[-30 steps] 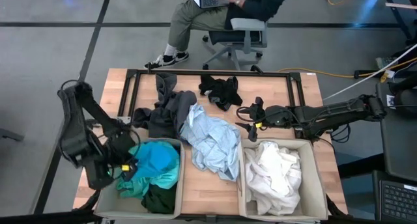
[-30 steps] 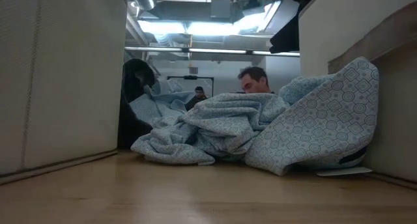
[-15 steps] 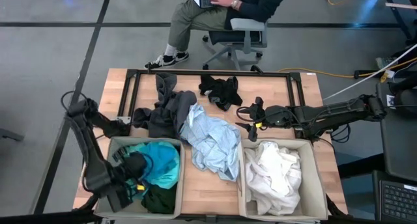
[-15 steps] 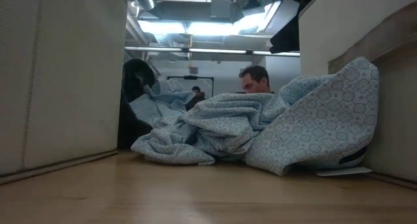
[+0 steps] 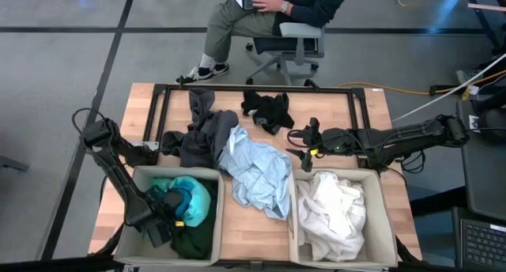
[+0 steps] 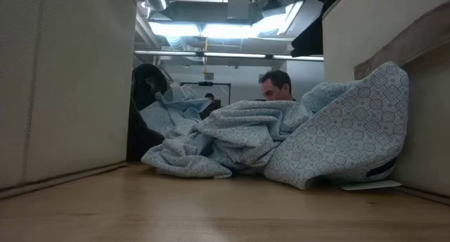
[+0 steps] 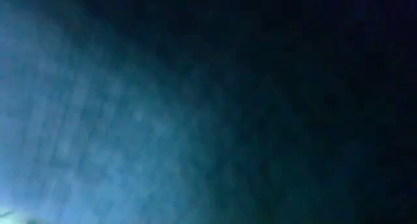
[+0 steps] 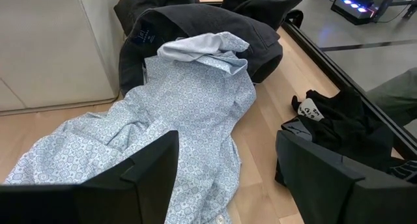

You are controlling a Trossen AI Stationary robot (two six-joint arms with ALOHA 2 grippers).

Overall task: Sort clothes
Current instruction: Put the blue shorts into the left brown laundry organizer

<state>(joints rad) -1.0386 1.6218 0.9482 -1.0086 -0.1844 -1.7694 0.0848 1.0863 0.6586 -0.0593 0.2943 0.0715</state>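
Left bin [image 5: 134,177]: left gripper [image 5: 175,218] pressed in, clenched on turquoise garment [image 5: 192,199] to stow it atop dark green garment [image 5: 192,242]; right gripper [image 5: 304,143] idle, released, well apart beyond pale-blue shirt [image 5: 257,173] lying beside the bin.

Soft patterned cloth shirt [image 8: 176,113] on a smooth wooden table [image 5: 253,228].

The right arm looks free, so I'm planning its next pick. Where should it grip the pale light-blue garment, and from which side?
Probably the raised, bunched folds near the middle of the pale light-blue garment, coming straight down. The right gripper, open, hangs just beside it. The fabric stands highest there, while one edge drapes against the right bin and another lies on the dark grey garment.
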